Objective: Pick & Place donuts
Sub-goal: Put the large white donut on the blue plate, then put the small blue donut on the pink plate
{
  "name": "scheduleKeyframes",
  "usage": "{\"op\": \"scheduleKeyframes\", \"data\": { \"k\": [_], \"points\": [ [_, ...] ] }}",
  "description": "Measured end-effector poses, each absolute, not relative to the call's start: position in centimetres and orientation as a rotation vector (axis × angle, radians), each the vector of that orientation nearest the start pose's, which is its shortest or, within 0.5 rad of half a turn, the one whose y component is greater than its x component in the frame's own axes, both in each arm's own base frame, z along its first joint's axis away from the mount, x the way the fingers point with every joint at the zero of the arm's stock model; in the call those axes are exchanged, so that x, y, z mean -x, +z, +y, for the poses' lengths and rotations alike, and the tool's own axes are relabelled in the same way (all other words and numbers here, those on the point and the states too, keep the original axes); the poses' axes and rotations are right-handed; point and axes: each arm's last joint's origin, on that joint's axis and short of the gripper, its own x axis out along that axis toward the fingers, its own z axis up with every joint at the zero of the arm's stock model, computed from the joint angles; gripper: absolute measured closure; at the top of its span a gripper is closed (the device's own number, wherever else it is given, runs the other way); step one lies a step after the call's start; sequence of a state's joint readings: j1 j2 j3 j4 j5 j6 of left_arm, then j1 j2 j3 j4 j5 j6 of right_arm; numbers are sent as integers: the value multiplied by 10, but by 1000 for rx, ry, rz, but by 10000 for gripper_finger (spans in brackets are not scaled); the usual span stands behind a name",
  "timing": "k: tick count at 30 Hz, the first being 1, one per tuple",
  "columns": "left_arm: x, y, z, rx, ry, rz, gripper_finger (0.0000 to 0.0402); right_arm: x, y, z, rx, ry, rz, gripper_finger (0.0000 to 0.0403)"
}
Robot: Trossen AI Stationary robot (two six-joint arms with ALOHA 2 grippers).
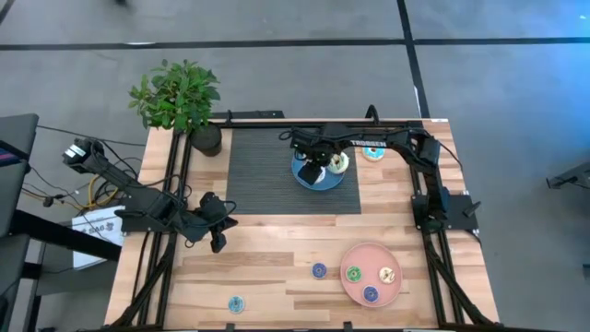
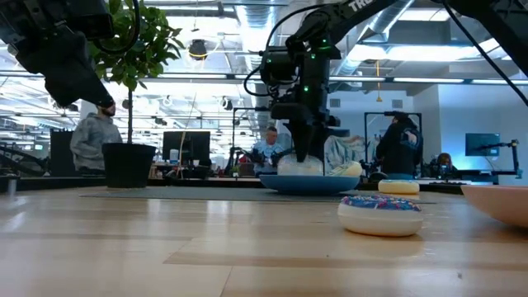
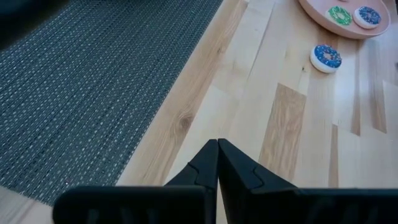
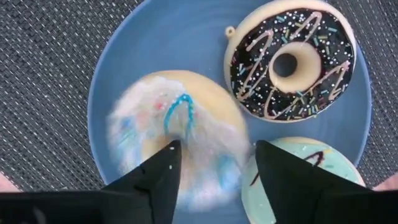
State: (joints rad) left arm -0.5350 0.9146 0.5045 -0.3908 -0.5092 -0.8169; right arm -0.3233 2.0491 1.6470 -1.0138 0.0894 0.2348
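My right gripper hangs just above the blue plate on the dark woven mat, its fingers spread to either side of a white-iced donut that lies on the plate; whether the pads touch it I cannot tell. Beside that one on the same plate sit a dark brown donut with sprinkles and a pale turquoise donut, the three close together. Another turquoise-iced donut lies on the wood just beside the mat. My left gripper waits over the bare wood near the mat's edge, fingers pressed together on nothing. On the pink plate rest a green donut, a tan one and a blue one; a blue donut lies on the table just beside that plate, and a small turquoise donut sits well apart near the table's front edge
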Motion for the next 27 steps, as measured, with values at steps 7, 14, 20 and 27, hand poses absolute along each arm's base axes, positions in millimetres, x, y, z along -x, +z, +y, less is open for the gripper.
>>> {"op": "scheduleKeyframes", "data": {
  "k": [7,14,20,27],
  "points": [
    [-155,203,-76,384,253,647,401,-383,202,-131,-359,-508,1375,183],
    [-155,203,-76,370,246,651,401,-379,211,-133,-366,-517,1360,190],
    [-156,203,-76,333,239,648,401,-364,248,-129,-433,-571,1274,196],
    [-156,204,-76,260,215,640,401,-350,276,-71,-514,-636,1093,207]
  ]
}}
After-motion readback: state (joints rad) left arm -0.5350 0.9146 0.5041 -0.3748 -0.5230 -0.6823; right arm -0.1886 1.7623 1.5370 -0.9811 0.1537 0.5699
